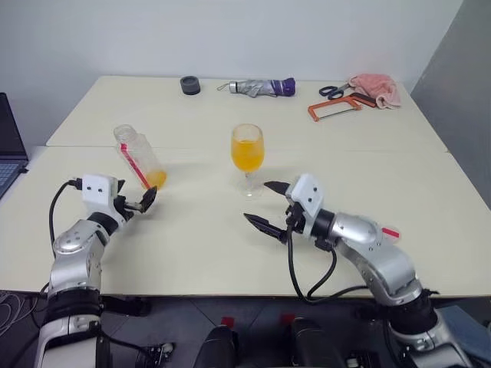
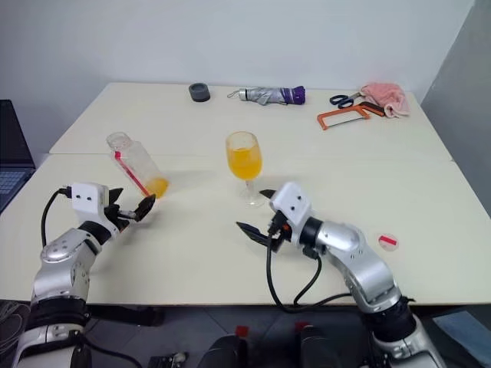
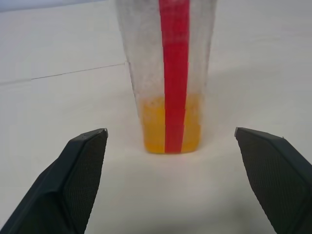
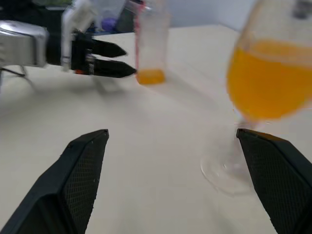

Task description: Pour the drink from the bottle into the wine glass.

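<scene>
Left eye view had the cream table (image 1: 192,253) spanning the frame, with the right gripper (image 1: 266,204) at centre and the left gripper (image 1: 146,201) at lower left, both spread wide and holding nothing. I'd guess an arm swinging back could clip something and spill it. The wine glass (image 1: 247,158) at centre was over half full of drink (image 1: 247,154); the uncapped bottle (image 1: 140,157), centre left, held only a little.
</scene>
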`<state>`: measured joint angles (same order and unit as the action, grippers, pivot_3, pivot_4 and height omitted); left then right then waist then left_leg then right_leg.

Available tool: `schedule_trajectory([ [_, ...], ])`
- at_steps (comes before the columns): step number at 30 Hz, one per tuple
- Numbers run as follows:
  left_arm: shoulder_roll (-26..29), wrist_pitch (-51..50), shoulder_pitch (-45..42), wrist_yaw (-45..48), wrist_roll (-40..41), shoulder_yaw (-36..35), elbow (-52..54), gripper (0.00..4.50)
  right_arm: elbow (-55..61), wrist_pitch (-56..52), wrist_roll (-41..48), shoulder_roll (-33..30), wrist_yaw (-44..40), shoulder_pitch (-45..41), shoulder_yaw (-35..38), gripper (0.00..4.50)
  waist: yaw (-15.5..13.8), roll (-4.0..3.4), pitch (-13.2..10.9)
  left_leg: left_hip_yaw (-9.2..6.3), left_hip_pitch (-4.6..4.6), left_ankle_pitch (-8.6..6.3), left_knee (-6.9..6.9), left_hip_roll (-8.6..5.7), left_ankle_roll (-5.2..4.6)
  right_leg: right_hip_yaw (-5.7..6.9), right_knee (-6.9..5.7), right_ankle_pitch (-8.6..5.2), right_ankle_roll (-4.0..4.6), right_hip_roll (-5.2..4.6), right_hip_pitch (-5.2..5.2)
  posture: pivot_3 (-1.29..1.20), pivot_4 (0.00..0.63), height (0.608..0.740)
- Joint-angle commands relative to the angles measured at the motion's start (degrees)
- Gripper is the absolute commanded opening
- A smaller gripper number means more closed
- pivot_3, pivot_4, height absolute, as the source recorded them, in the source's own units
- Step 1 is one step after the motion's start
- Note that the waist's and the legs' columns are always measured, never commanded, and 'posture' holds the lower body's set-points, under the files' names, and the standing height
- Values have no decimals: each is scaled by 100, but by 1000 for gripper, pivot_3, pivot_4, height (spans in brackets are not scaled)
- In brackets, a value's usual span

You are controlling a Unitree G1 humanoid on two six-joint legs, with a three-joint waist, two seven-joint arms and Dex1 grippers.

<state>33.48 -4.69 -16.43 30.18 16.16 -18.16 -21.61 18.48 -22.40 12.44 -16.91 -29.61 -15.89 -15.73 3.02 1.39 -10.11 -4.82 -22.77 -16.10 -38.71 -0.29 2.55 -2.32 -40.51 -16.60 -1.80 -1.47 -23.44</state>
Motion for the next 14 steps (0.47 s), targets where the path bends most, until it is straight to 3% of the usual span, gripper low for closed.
schedule_trajectory([
  [1,-84,-197,407,-403,-33,-137,1002,4485,-286,915,-161,342,608,442,570,4500,-15,0,0,1,0,0,0,1,0,-1,1,0,0,0,1,0,150,740],
  [7,-551,-473,1272,-780,52,-28,2522,4485,-960,1933,-363,955,1461,865,1219,4500,-29,0,0,9,7,-1,3,5,0,-8,1,0,0,-1,3,0,150,740],
  [14,-746,-628,1434,-951,78,-117,2845,4485,-1563,2427,-698,978,1700,691,1375,4500,-44,0,0,18,28,-1,7,2,0,-13,4,-1,0,10,20,0,150,740],
])
